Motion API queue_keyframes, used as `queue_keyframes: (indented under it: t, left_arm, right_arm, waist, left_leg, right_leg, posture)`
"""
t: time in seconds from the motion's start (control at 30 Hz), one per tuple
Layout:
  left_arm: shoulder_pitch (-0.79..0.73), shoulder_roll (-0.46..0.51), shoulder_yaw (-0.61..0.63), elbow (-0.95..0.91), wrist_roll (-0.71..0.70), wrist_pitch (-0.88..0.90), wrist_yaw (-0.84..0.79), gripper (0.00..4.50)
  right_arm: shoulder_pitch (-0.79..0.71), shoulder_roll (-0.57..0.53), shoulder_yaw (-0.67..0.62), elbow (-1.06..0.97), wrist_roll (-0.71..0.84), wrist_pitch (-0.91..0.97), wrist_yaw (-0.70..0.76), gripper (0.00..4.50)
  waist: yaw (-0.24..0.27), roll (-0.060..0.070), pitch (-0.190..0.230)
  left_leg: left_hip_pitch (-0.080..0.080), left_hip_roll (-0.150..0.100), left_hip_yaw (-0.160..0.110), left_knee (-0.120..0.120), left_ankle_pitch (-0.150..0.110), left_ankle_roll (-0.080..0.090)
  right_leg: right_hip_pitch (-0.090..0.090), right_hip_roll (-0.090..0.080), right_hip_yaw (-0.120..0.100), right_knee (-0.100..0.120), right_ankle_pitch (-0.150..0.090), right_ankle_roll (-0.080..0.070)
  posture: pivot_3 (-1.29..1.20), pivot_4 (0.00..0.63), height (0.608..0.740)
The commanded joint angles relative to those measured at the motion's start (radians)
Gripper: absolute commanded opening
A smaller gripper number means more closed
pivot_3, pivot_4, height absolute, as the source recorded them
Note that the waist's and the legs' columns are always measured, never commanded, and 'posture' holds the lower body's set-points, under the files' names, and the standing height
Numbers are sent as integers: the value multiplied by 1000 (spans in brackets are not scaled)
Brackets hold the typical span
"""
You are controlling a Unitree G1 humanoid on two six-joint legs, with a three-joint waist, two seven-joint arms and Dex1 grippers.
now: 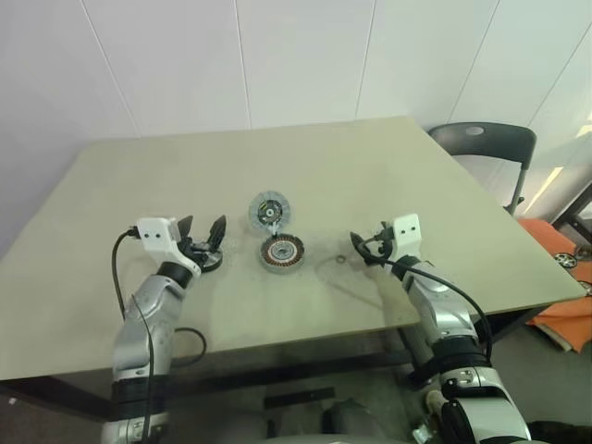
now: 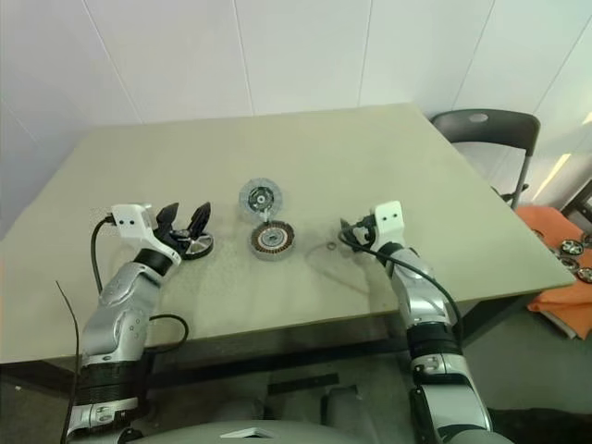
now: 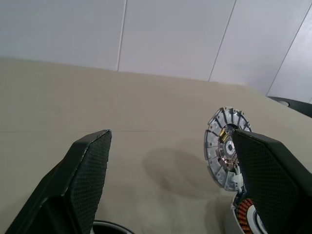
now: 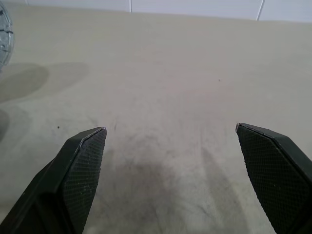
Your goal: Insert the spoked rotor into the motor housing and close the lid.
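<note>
Tabletop (image 1: 388,176): beige, spanning the middle of the frame. Lid: flat grey disc, centre of frame, just above the motor housing. Motor housing (image 1: 281,252): round, copper coils showing, lying just below the lid. Small ring (image 1: 339,260): on the tabletop between the housing and the right gripper. Spoked rotor: lower left, under the left gripper. Left gripper (image 1: 203,233): fingers spread wide, holding nothing. Right gripper (image 1: 366,245): lower right, fingers wide apart, empty. Dark chair (image 1: 484,141): upper right, beside the table.
</note>
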Motion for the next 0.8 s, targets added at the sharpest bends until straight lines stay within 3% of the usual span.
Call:
queue_keyframes:
  t: [0.03, 0.8]
  left_arm:
    - [-29, 3, 2, -4, 5, -28, -6, 4184]
    - [-22, 23, 3, -16, 1, -2, -17, 4184]
  right_arm:
    - [-29, -11, -15, -37, 0, -16, -6, 4439]
    - [-15, 12, -6, -49, 1, -18, -17, 4439]
  waist:
    - [1, 0, 0]
    - [3, 0, 0]
  left_leg:
    - [0, 0, 0, 0, 0, 0]
    - [0, 0, -1, 0, 0, 0]
  right_leg:
    - [0, 0, 0, 0, 0, 0]
    - [1, 0, 0, -2, 0, -1]
  posture:
    - [0, 0, 740]
    - [0, 0, 740]
